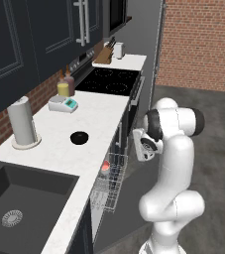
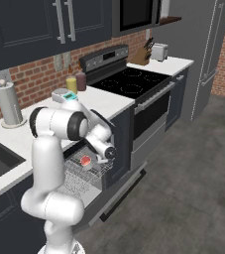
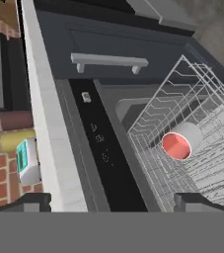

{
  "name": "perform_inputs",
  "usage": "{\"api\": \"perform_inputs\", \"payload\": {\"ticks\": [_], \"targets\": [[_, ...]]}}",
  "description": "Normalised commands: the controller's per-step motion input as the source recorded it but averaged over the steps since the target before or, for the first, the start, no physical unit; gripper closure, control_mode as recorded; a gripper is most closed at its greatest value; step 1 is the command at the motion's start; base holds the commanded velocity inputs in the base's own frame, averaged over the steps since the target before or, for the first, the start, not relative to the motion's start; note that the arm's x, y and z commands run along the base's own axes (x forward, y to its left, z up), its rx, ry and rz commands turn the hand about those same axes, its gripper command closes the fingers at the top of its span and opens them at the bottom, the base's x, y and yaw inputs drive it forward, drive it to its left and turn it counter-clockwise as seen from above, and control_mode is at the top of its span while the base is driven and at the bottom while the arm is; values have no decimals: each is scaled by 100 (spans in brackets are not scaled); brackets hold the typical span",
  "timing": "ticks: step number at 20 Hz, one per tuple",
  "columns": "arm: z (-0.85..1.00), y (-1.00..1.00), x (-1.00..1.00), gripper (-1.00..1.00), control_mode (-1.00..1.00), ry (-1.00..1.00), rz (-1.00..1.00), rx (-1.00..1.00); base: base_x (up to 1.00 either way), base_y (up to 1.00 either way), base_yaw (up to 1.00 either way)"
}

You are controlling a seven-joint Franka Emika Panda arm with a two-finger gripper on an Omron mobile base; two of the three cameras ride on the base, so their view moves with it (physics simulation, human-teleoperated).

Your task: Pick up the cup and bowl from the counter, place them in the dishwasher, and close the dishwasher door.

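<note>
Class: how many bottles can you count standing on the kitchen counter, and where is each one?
2. A squat yellow bottle and a dark brown bottle stand side by side against the brick wall, between the black stove and the small white scale. Others may be hidden.

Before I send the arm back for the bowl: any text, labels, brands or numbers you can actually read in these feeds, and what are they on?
No text can be read.
Dishwasher control strip: small pale marks, too small and blurred to read.
Kitchen scale on the counter: teal display panel, no digits legible.
Stove back panel: faint control marks, unreadable.
Two bottles: no label visible.
Cup in the rack: plain, no print.
</note>
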Motion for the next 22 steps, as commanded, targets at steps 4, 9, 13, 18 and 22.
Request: {"api": "perform_inputs", "payload": {"ticks": [4,9,13,18,22], "targets": [[100,2,-39,-100,-100,0,7,-2,0,0,0],[100,0,-43,-100,-100,0,10,-6,0,0,0],[100,6,-42,-100,-100,2,13,-7,0,0,0],[73,56,-15,-100,-100,9,15,-9,0,0,0],[29,81,0,-100,-100,21,11,-14,0,0,0]]}}
